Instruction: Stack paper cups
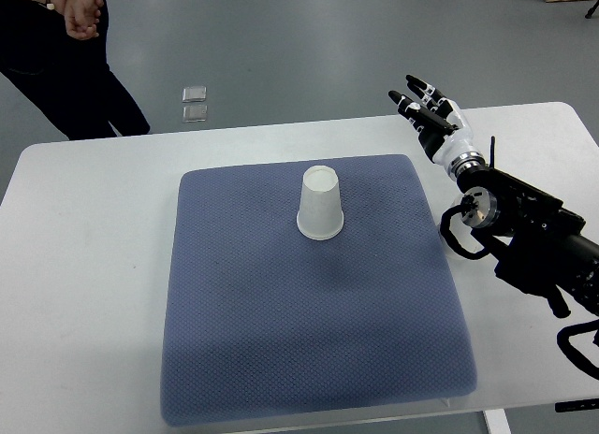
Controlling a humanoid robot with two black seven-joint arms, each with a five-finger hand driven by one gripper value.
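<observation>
The right hand (426,111) is seen at the upper right, its arm (524,224) entering from the right edge and running up and to the left over the table (84,266). The fingers (418,86) are stretched out straight and slightly spread, pointing away from the robot; nothing is held in them. The hand is placed above the bare white tabletop, just beyond the far right corner of the mat (309,331).

A single cup (320,203) is found to the left of the hand and somewhat nearer the robot, well apart from the fingers. It is stood upside down on the mat, wide rim down and narrow base up, in the far half of the mat and close to its middle line. It appears as one white paper shape; whether more than one is nested in it cannot be told.

Far to the left of the hand, beyond the table's far edge, a person (65,60) in dark clothes is seen standing, with hands clasped. Two small clear squares (195,103) are seen on the floor (328,41) beside that person.
</observation>
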